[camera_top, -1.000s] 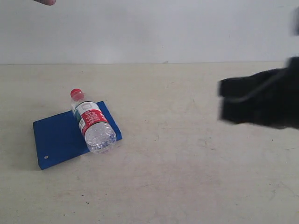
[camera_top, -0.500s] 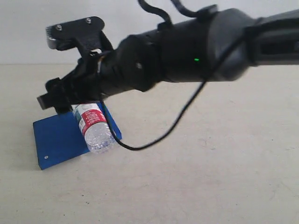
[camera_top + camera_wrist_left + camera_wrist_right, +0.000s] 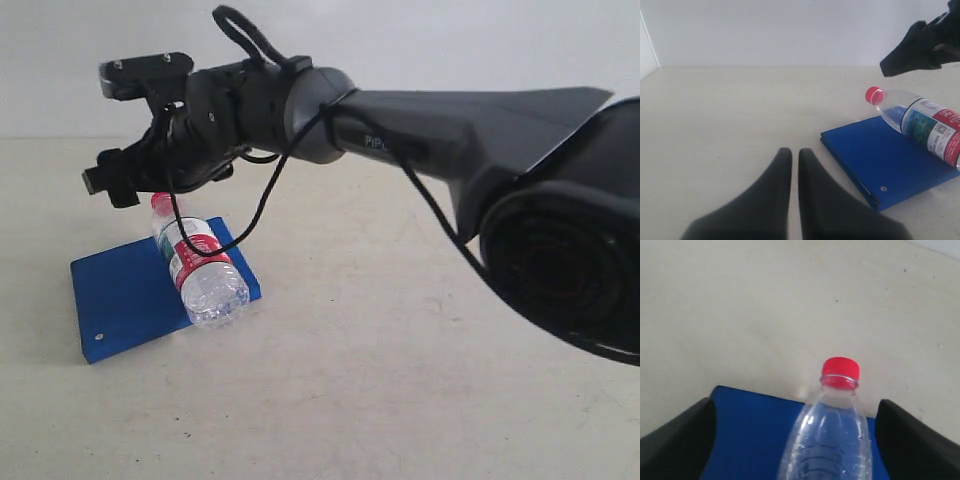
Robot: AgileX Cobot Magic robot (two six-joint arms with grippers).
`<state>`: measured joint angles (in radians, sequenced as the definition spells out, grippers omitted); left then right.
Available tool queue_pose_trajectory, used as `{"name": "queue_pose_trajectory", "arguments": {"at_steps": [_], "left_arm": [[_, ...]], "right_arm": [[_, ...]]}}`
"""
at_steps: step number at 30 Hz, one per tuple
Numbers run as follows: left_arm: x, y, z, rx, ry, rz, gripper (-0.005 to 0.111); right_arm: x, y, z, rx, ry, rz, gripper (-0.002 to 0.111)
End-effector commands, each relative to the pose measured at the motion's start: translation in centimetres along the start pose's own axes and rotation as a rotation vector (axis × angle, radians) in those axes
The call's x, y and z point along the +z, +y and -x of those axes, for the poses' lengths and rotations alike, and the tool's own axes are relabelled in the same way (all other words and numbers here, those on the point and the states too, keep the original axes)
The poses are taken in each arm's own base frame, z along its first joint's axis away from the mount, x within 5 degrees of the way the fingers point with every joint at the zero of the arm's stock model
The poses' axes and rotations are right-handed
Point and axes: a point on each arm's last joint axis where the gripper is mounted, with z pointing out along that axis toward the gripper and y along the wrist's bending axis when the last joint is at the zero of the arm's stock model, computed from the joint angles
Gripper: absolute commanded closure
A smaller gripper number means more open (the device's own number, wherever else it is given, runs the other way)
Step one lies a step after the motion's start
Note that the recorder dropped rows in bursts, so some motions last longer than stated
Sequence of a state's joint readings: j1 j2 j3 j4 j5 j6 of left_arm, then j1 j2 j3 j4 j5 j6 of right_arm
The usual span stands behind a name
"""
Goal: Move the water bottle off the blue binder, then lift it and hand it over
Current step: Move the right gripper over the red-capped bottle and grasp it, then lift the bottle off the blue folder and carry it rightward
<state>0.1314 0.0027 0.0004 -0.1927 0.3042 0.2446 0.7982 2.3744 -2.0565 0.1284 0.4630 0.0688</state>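
The water bottle (image 3: 200,268) lies on its side along the right part of the blue binder (image 3: 125,295), its red cap (image 3: 162,199) toward the wall and its base past the binder's near edge. My right gripper (image 3: 112,126) has reached across to the left and hangs open above the cap end. In the right wrist view its two fingers stand wide on either side of the bottle (image 3: 832,440), apart from it, over the binder (image 3: 750,435). My left gripper (image 3: 795,152) is shut and empty above bare table, short of the binder (image 3: 880,155) and bottle (image 3: 925,122).
The long black right arm (image 3: 450,120) spans the scene from the right edge, with a cable looping under it. The beige table (image 3: 400,350) meets a white wall behind. One binder rivet (image 3: 98,337) shows at the near left corner.
The right arm swept in from the right edge to the left, and its open gripper now hangs over the bottle's cap end. Bottle and binder have not moved.
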Motion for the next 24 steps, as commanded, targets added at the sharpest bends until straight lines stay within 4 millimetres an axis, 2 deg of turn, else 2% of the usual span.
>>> {"name": "queue_pose_trajectory", "arguments": {"at_steps": [1,6,8,10,13,14,17,18,20,24], "left_arm": [[0.0,0.0,0.1,-0.001,-0.016,0.0,0.102],[0.0,0.0,0.1,-0.001,-0.016,0.0,0.102],[0.0,0.0,0.1,-0.001,-0.016,0.0,0.102],[0.0,0.0,0.1,-0.001,-0.016,0.0,0.102],[0.0,0.0,0.1,-0.001,-0.016,0.0,0.102],[0.0,0.0,0.1,-0.001,-0.016,0.0,0.102],[0.0,0.0,0.1,-0.001,-0.016,0.0,0.102],[0.0,0.0,0.1,-0.001,-0.016,0.0,0.102],[0.0,0.0,0.1,-0.001,-0.016,0.0,0.102],[0.0,0.0,0.1,-0.001,-0.016,0.0,0.102]], "right_arm": [[2.6,-1.8,-1.3,0.014,0.088,-0.03,0.03],[4.8,-2.7,-3.9,-0.002,0.231,-0.043,0.031],[5.0,-2.8,-4.3,-0.031,0.263,-0.042,0.038],[5.0,-2.9,-4.4,-0.044,0.274,-0.049,0.055],[4.5,-3.0,-3.8,-0.078,0.252,-0.069,0.089],[3.7,-2.9,-2.8,-0.097,0.216,-0.08,0.109],[1.8,-3.2,-0.5,-0.122,0.145,-0.164,0.108],[0.4,-4.1,0.6,-0.167,0.126,-0.26,0.108],[-0.7,-5.2,1.4,-0.208,0.115,-0.378,0.108],[-3.9,-7.8,4.0,-0.219,0.035,-0.545,0.108]]}}
